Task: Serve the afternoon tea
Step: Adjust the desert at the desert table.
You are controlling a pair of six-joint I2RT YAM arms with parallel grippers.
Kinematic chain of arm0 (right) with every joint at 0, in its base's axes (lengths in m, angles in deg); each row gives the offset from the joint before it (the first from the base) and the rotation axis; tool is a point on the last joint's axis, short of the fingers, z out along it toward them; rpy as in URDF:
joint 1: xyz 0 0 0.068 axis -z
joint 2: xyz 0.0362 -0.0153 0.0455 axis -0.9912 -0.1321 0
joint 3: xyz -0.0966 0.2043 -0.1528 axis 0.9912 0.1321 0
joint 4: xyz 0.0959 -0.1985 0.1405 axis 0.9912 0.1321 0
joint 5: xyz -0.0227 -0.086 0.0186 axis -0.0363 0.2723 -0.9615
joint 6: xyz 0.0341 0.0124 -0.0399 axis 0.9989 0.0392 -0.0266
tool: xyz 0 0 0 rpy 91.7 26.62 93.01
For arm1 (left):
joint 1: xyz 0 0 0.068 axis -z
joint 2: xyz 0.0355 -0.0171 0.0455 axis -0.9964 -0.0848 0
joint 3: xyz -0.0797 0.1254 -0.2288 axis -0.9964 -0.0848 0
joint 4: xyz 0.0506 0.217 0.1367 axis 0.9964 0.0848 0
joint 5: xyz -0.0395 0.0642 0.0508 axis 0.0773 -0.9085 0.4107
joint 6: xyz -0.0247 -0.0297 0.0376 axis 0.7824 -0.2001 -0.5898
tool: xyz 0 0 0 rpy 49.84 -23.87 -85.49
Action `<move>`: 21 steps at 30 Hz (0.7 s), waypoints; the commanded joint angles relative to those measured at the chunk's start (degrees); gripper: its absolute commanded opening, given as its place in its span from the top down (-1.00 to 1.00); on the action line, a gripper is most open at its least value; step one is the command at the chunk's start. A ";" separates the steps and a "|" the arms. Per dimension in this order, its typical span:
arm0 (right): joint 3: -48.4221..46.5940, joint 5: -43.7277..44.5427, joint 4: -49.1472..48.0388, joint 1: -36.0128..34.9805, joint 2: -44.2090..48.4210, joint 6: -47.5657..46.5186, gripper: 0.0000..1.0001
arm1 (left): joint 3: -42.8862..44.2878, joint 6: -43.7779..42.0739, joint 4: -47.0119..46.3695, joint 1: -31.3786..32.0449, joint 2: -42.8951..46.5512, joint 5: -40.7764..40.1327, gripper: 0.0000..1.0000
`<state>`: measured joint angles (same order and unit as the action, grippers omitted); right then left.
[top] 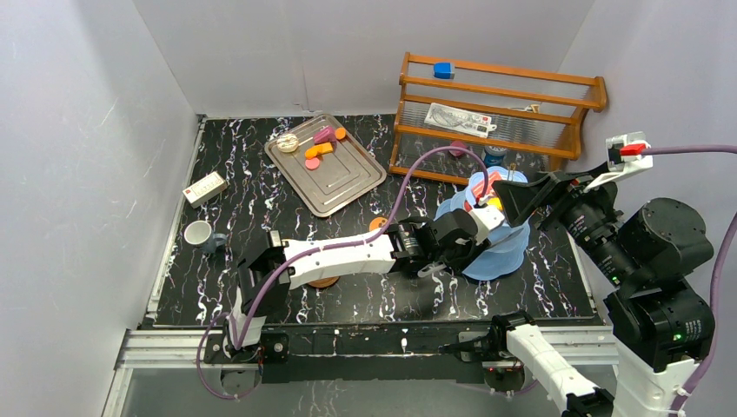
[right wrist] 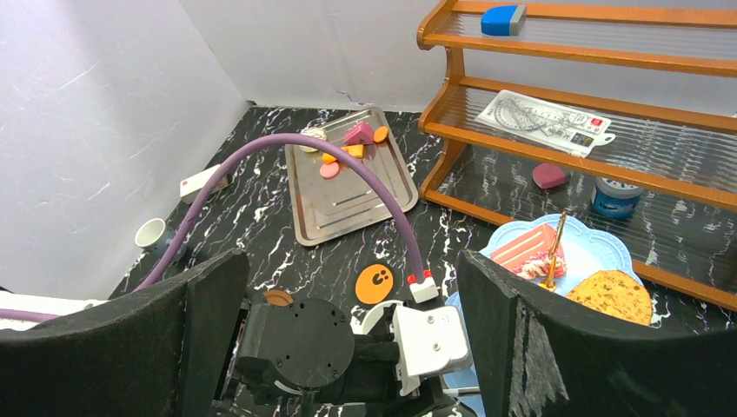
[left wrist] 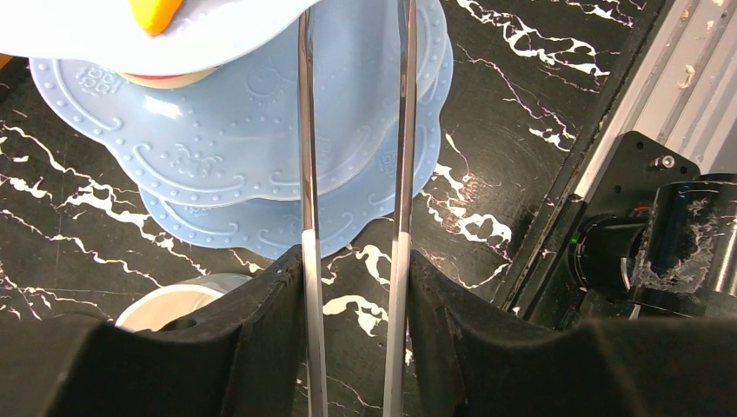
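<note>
Left jaws clamp tongs (left wrist: 305,130), seemingly over stand (left wrist: 217,148) (right jaws wide).

**Black marble, pale blue, and touches of pink and orange**

The tabletop (top: 261,200) is black with white marble veining. Toward its right edge, the three-tier stand (left wrist: 226,148) is light blue, embossed with dots and scrolls. It carries a pink cake slice (right wrist: 526,249) and a golden-brown cookie (right wrist: 614,296). Near the far edge, a silver tray (top: 343,187) holds pink and orange pastries (top: 318,149). The mug (top: 198,233) by the left edge is white. The tongs (left wrist: 306,130) are silver.

Overhead camera looks down; both wrist views (left nearest) share the stand (left wrist: 226,148).
</note>
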<state>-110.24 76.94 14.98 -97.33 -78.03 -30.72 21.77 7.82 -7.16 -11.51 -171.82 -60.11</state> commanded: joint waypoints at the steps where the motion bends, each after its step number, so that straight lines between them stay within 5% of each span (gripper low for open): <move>1: 0.05 -0.16 -3.12 0.03 0.57 -0.05 -0.97 | 0.77 0.67 -1.39 0.20 3.92 2.99 0.20; 21: -0.95 -1.28 -2.95 0.00 -0.04 0.75 -0.97 | -18.81 10.90 5.95 0.20 26.88 2.18 0.19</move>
<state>-109.52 76.50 14.83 -97.33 -77.66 -30.50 4.90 16.30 -4.58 -11.51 -150.64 -55.32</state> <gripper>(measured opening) 0.985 0.410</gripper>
